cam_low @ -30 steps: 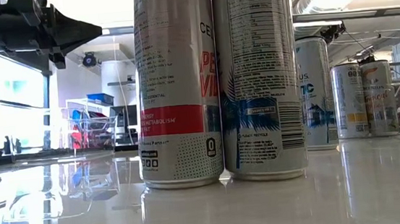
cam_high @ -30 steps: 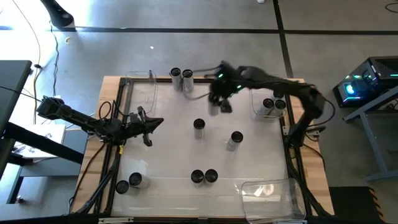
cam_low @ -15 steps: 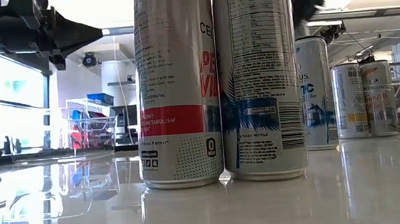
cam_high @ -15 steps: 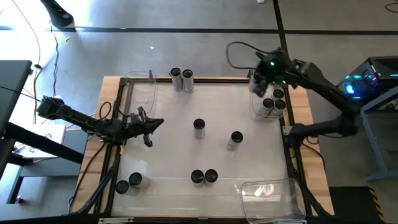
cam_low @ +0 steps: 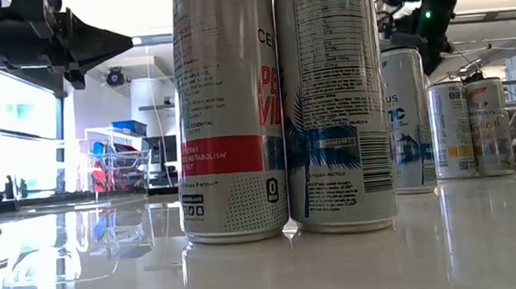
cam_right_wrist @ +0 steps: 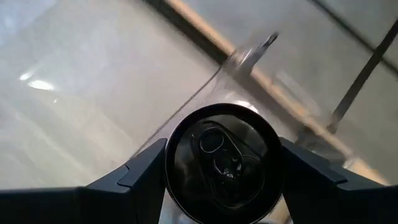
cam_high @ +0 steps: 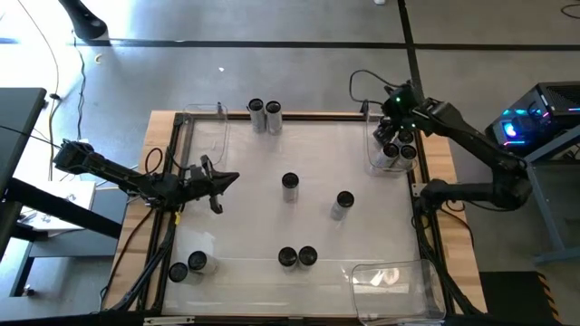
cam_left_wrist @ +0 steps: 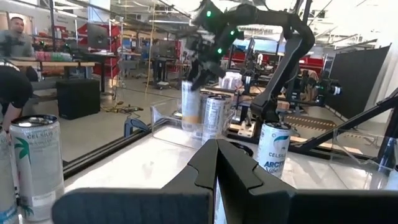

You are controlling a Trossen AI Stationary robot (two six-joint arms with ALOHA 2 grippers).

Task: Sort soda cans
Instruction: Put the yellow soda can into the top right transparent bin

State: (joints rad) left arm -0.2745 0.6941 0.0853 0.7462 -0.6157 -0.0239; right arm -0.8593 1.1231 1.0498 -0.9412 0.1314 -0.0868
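Observation:
My right gripper [cam_high: 392, 132] [cam_right_wrist: 222, 163] is over the clear bin at the table's far right corner [cam_high: 373, 161], shut on a soda can [cam_right_wrist: 222, 158] whose dark round top fills the right wrist view. Three more cans [cam_high: 399, 150] stand in that bin. Other cans stand upright on the table: two at the far edge [cam_high: 265, 110], one mid-table [cam_high: 290, 181], one to its right [cam_high: 344, 199], and two near the front [cam_high: 297, 257]. Two more [cam_high: 188, 266] are at the near left. My left gripper [cam_high: 227, 178] [cam_left_wrist: 217, 163] waits shut above the table's left side. My right gripper holds the soda can by its top end [cam_right_wrist: 186, 134], pinched between the two fingers [cam_right_wrist: 146, 169], one on each side of the rim. The fingers come from above, pointing down. The can [cam_left_wrist: 189, 107] hangs upright below them beside the bin's other cans; whether its base touches the bin, I cannot tell.
A clear bin sits at the far left [cam_high: 207, 134] and another at the near right corner [cam_high: 396, 282]. The table has a dark frame along its edges [cam_high: 421, 226]. People and workbenches show in the room beyond, in the left wrist view.
My right gripper has carried its can from over the far middle of the table toward the right edge, then come a little nearer and lower over the far right bin. It stayed shut on the can. The other cans have not moved.

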